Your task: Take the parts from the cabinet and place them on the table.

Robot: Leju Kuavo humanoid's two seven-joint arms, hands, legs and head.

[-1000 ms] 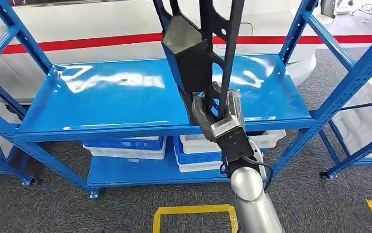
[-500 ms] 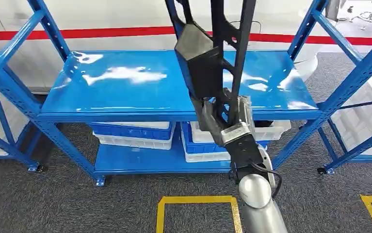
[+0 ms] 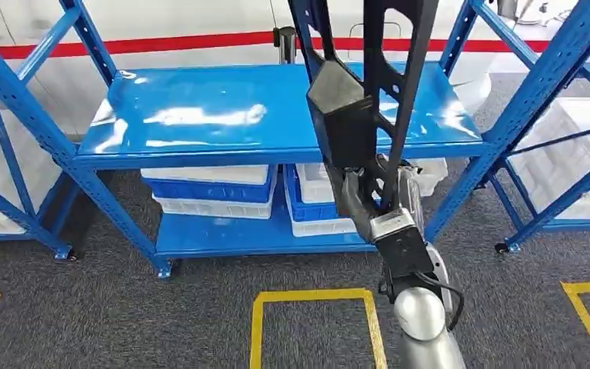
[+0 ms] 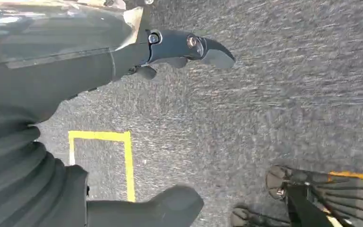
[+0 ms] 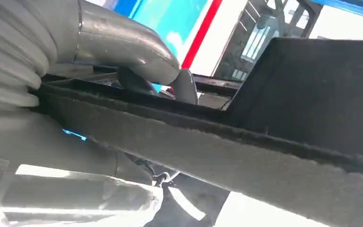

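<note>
left hand [image 4: 75, 71] over grey carpet floor [image 4: 274, 94], fingers apart, holding nothing; thick grey thumb [image 4: 170, 205] and a dark finger [image 4: 189, 47] spread well apart. yellow tape outline [image 4: 122, 161] on the floor between them, blurry carpet texture

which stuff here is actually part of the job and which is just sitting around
Part of the job:
- black part, held upright
- right hand, gripping the black part's lower end

Just sitting around:
- blue rack, top shelf bare
- blue and white bins on the rack's lower shelf
- yellow floor markings
- left hand, hanging over the carpet, holding nothing
</note>
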